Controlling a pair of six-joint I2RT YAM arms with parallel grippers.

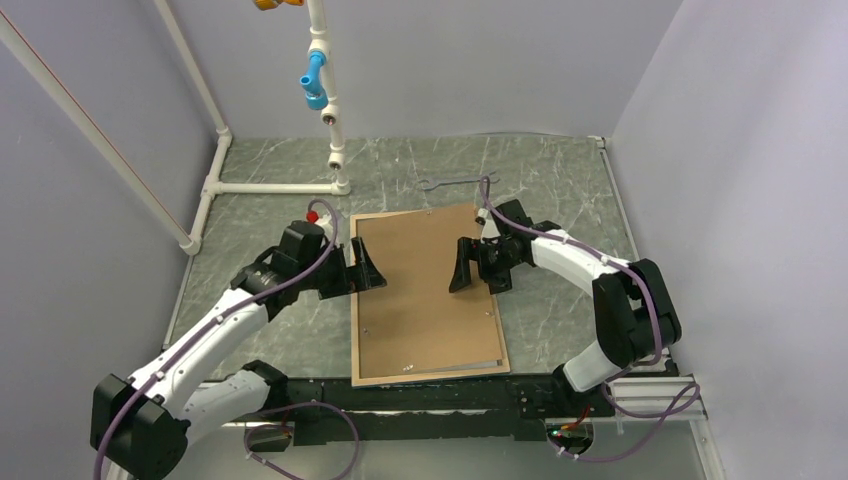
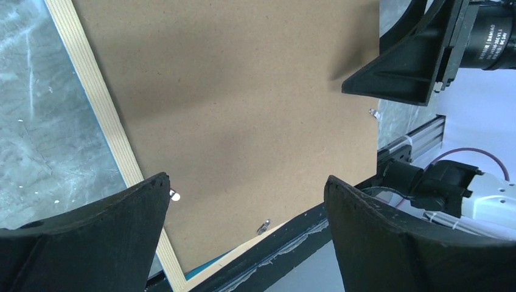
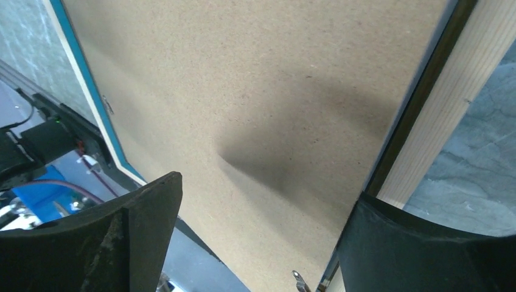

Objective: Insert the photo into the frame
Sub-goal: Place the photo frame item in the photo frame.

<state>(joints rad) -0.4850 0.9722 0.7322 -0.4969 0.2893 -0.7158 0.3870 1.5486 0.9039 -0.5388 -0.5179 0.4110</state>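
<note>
the frame (image 2: pixel 106 115) is seen lying face down in the middle of the grey marbled table (image 1: pixel 560 180), its pale wood back turned up. the brown backing board (image 1: pixel 425 290) is laid in it and fills nearly the whole opening. the photo is not shown in any view, and it cannot be told whether it lies under the board.

from the top view alone the whole layout is given. the left gripper (image 1: pixel 358 280) is held over the frame's left rail and the right gripper (image 1: pixel 478 285) over the right part of the board, the two facing each other across it. a wrench (image 1: pixel 450 182) is seen on the table beyond the frame. a white pipe stand (image 1: pixel 270 187) with a blue fitting (image 1: pixel 314 82) is placed at the back, left of centre.

finger state is shown best by the wrist views. in the left wrist view the left fingers (image 2: pixel 122 231) are spread wide with only board and rail seen between them, and nothing is grasped. a finger of the right gripper is caught in that view's upper right corner. small metal tabs (image 2: pixel 263 227) along the rails are resolved here and barely made out from above.

in the right wrist view the right fingers (image 3: pixel 140 225) are likewise released and parted, with nothing gripped. the frame's bright blue left edge (image 3: pixel 85 91) is revealed at the left side. a dark strip (image 3: pixel 414 103) is seen between the board's edge and the wood rail on the right.
</note>
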